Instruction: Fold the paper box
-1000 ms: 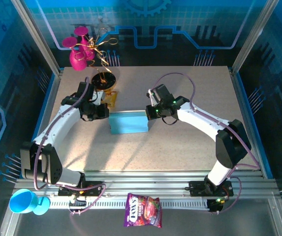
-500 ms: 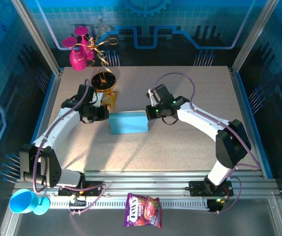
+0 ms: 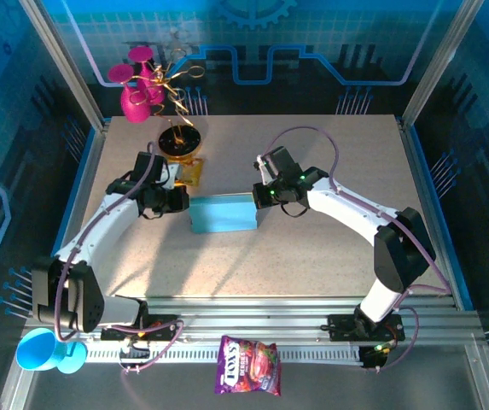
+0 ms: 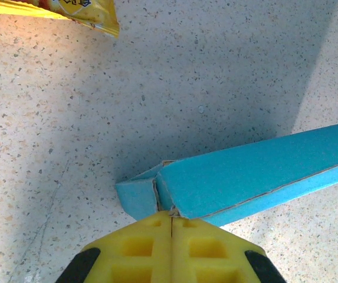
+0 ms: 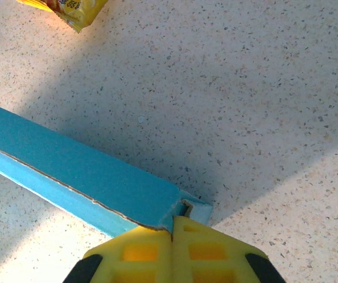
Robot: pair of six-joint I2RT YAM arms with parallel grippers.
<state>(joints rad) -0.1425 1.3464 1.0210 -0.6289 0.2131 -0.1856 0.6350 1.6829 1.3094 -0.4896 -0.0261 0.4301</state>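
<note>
Touching paper box corners, left fingers, right fingers closed, grip unclear

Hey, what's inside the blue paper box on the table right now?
Its inside is hidden: the paper box is folded closed, showing only light-blue outer walls. The shut left gripper and right gripper sit at its end corners, where small seams reveal only cardboard edges.
</note>
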